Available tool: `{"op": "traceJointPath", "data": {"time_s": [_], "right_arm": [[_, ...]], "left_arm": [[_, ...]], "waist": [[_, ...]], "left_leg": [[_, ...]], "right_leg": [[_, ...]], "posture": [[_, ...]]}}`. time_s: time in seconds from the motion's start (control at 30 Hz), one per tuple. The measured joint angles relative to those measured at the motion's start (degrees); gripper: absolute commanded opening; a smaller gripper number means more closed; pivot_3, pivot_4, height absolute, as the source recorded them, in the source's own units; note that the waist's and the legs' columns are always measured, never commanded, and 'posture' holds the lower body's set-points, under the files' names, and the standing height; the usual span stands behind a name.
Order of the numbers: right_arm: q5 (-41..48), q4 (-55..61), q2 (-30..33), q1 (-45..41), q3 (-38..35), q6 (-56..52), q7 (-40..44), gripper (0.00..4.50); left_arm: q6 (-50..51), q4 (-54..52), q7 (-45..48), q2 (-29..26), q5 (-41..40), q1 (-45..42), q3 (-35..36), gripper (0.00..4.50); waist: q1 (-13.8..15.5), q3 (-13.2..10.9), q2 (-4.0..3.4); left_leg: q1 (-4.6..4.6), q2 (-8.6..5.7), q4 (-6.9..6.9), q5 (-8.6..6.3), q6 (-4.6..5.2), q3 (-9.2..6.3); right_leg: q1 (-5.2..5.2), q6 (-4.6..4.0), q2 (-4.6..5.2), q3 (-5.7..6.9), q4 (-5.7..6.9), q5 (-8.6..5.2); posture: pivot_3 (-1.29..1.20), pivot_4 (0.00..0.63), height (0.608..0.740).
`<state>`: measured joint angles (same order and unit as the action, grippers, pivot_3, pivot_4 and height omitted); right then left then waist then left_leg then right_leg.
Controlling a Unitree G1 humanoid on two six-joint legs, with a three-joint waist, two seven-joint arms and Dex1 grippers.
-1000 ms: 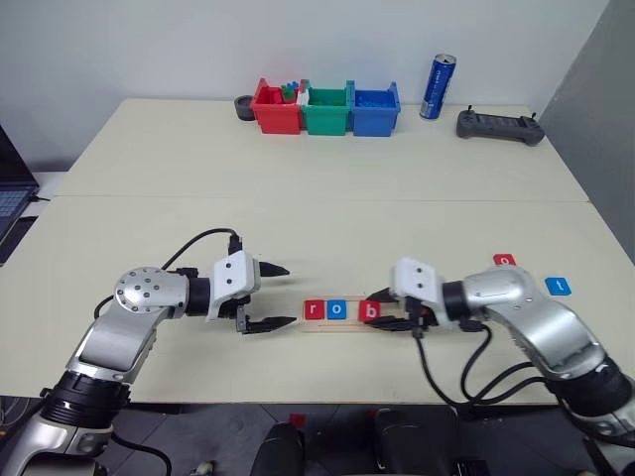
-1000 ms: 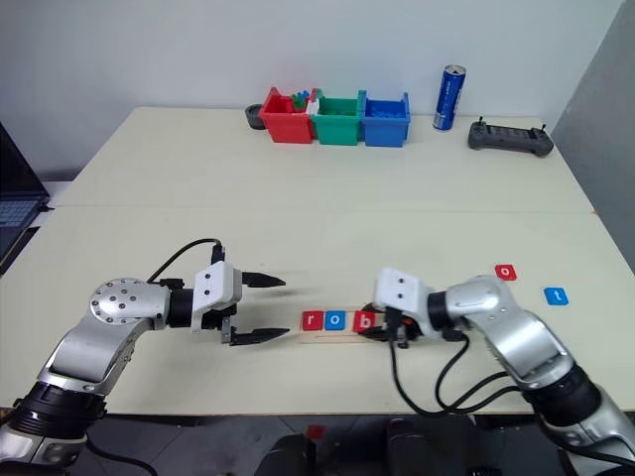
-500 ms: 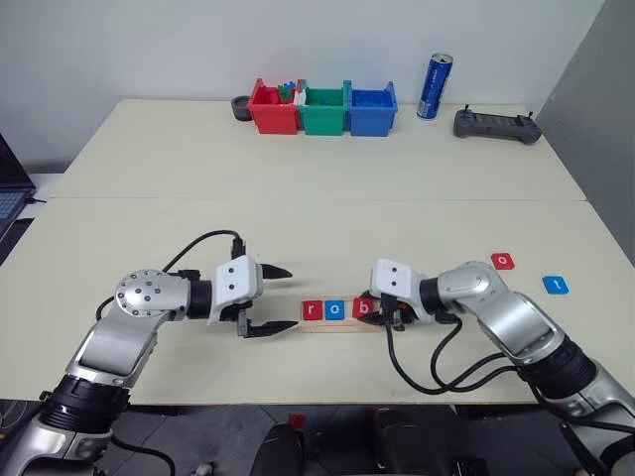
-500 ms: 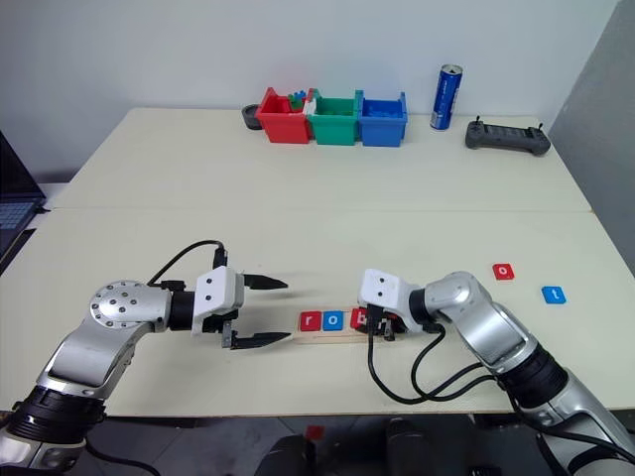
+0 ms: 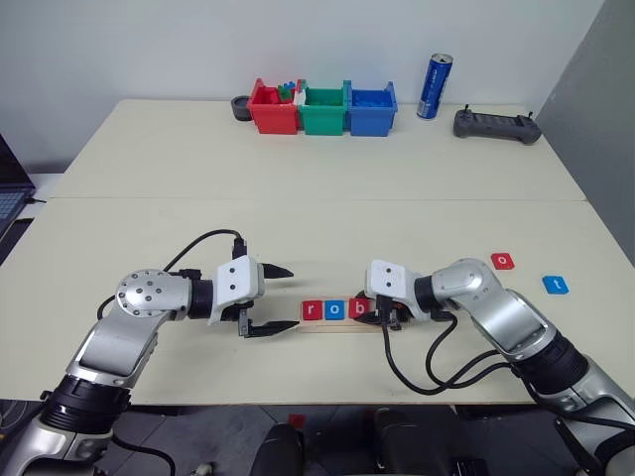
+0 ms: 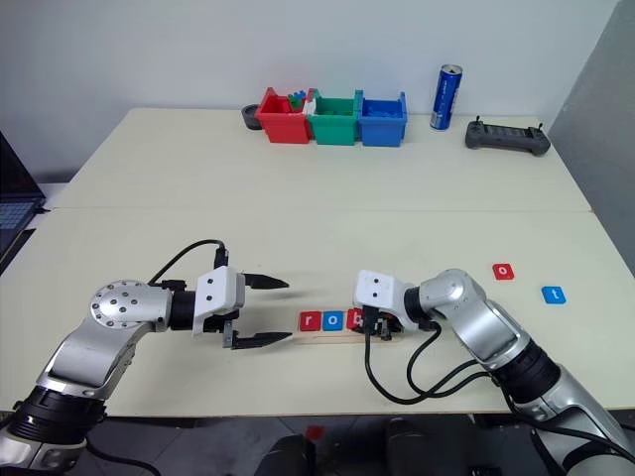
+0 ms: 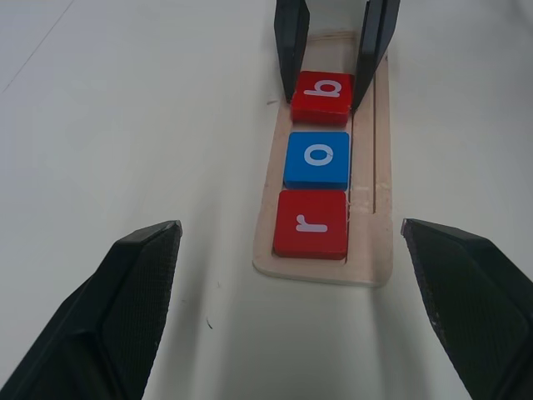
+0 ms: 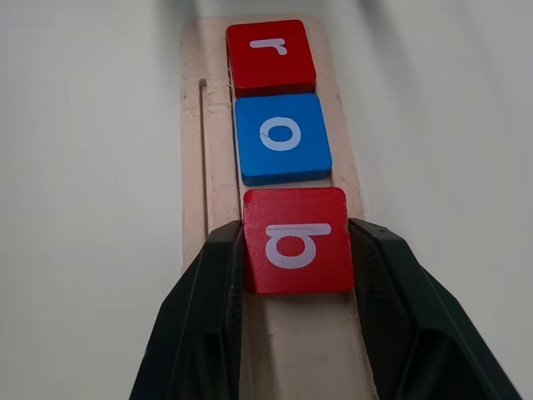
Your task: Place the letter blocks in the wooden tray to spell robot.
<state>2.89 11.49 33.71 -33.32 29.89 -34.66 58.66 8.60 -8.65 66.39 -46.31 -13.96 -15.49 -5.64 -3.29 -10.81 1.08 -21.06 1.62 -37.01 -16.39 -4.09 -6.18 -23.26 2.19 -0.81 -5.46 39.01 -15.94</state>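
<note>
L gripper [image 5: 281, 298] gapes wide, empty, just off the wooden tray [image 7: 379, 179] end. In tray: red r [image 7: 311, 223], blue o [image 7: 317, 159], then red b [image 8: 296, 239] pinched by R gripper [image 8: 296, 250]. Red o [image 5: 503, 261] & blue t [image 5: 557, 285] loose on table [image 5: 327, 218], far right.

r tile [image 7: 311, 223], o tile [image 7: 316, 159], b tile [image 7: 323, 97] in wooden tray [image 7: 373, 258].

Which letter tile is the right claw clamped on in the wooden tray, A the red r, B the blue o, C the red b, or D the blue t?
C: the right claw has a finger on each side of the red b tile, which sits third in the tray after the r and o.
</note>
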Motion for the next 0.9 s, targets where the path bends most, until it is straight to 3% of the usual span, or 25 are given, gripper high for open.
{"op": "traceJointPath", "data": {"time_s": [0.03, 0.33, 0.63, 0.87, 0.9], "right_arm": [[-0.07, -0.11, -0.06, -0.04, 0.05, 0.21, 0.05, 1.46], [-0.79, -0.65, -0.49, -1.31, 0.41, 0.74, 1.06, 4.47], [3.22, 6.99, 1.18, -2.89, -4.7, -4.81, 1.29, 4.47], [6.17, 13.75, 4.55, 4.44, -10.6, -9.9, -1.24, 4.47], [6.28, 14.68, 5.13, 5.74, -11.6, -10.32, -1.99, 4.31]], "left_arm": [[-0.01, 0.0, -0.06, 0.03, 0.02, 0.0, 0.0, 4.5], [-0.06, 0.0, -0.59, 0.28, 0.15, 0.02, -0.15, 4.5], [0.35, -0.1, -0.75, 0.4, 0.13, 0.16, -0.22, 4.5], [0.89, 0.0, -0.68, 0.4, 0.11, 0.21, -0.2, 4.5], [0.88, 0.04, -0.66, 0.4, 0.11, 0.21, -0.19, 4.5]], "waist": [[0.0, 0.0, 0.0], [0.0, 0.0, 0.0], [0.06, 0.0, 0.0], [0.08, 0.0, 0.0], [0.08, 0.0, 0.0]], "left_leg": [[0.0, 0.0, 0.0, 0.0, 0.0, 0.0], [0.0, 0.0, 0.0, 0.0, 0.0, -0.01], [-0.01, 0.0, 0.0, 0.0, 0.0, -0.04], [-0.02, -0.01, 0.0, 0.0, 0.0, -0.03], [-0.02, -0.01, 0.0, 0.0, 0.0, -0.03]], "right_leg": [[0.0, 0.0, 0.0, 0.0, 0.0, 0.0], [0.0, 0.0, 0.0, 0.0, 0.01, 0.0], [0.0, 0.0, 0.01, 0.03, 0.0, 0.0], [0.0, 0.0, 0.01, 0.04, 0.01, 0.0], [0.0, 0.0, 0.01, 0.04, 0.01, 0.0]], "posture": [[0.0, 0.15, 0.74], [0.0, 0.15, 0.74], [0.0, 0.15, 0.74], [0.0, 0.15, 0.74], [0.0, 0.15, 0.74]]}}
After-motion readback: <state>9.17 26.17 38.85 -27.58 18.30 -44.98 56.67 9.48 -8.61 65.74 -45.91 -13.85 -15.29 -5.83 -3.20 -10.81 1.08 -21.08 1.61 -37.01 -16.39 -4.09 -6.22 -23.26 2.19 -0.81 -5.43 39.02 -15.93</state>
